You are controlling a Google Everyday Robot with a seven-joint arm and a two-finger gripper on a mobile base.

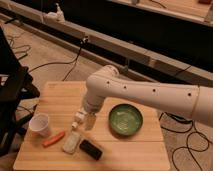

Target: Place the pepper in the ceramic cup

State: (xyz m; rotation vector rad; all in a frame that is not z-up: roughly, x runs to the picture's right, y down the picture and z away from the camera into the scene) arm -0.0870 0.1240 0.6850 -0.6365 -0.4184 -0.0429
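Observation:
The orange-red pepper (53,139) lies on the wooden table (60,97) near the front left, just right of the white ceramic cup (40,125), which stands upright. My gripper (89,120) hangs from the white arm (145,92) over the middle of the table, right by the white bottle (79,118). It is to the right of the pepper and a little behind it, and nothing shows in its hold.
A wide green bowl (125,120) sits right of the gripper. A pale packet (71,142) and a black slab (91,149) lie near the front edge. A dark chair (12,95) stands at the left, with cables on the floor behind.

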